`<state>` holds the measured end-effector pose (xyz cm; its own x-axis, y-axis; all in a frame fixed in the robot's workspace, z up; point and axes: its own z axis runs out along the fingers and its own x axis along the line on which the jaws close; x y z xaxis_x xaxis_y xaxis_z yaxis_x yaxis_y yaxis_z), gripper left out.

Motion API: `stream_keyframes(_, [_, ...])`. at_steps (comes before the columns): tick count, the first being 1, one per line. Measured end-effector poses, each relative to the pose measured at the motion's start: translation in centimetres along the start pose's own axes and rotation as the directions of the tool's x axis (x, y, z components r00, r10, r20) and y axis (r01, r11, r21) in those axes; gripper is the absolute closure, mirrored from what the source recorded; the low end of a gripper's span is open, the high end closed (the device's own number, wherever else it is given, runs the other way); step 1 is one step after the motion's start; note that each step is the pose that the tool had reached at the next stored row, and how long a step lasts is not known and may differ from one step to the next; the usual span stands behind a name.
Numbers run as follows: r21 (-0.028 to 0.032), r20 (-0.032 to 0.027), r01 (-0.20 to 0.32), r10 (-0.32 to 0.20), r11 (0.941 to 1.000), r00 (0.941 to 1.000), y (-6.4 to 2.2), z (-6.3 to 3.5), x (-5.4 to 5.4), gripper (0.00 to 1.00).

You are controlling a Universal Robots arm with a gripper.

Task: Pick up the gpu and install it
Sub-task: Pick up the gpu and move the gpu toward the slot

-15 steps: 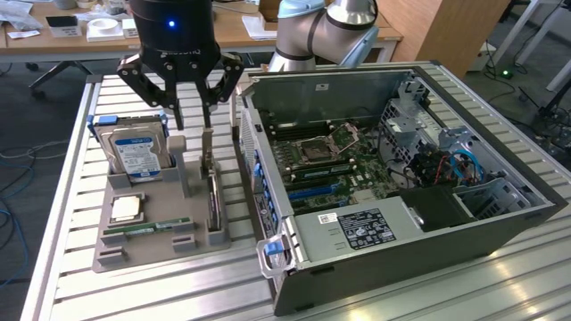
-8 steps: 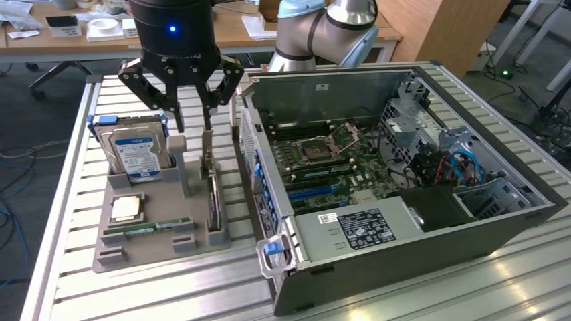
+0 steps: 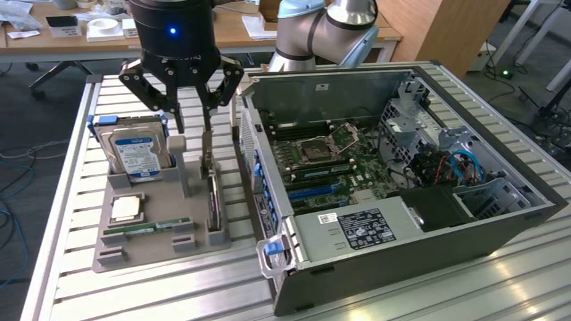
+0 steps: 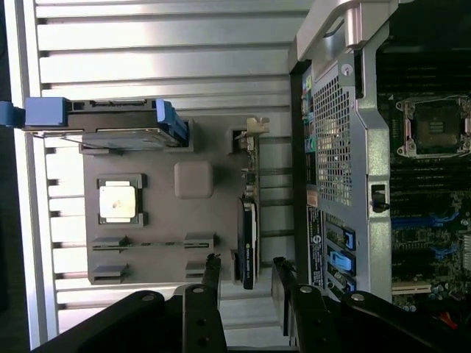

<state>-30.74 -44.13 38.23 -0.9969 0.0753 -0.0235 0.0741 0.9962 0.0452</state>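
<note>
- The gripper [image 3: 194, 126] is hanging released, its fingers [image 4: 212, 273] partly open and grasping nothing, above the gpu [image 3: 212, 190].
- The gpu is standing on its long edge in a slot of the grey holder tray [image 3: 147, 247], along the tray's edge nearest the computer case [image 3: 357, 231].
- We are judging the pick-up step to be in hand, with the card not yet grasped. Closing on it calls for one finger on each side of its thin top edge, square to its flat faces.
- On one side the tray's grey post [image 3: 178, 164] is standing near the card. On the other, the case wall is leaving only a narrow gap.
- The hard drive [image 3: 134, 150] is sitting upright at the tray's far corner, apart from the card.
- Above the tray and the open case we are seeing free room. The bench [image 3: 134, 294] is lying bare along its near edge.
</note>
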Motion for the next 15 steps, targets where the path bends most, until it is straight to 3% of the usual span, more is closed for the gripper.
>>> stream_keyframes(15, [0.0002, -0.0003, 0.0, 0.0, 1.0, 1.0, -0.04, 0.93, 0.02, 0.58])
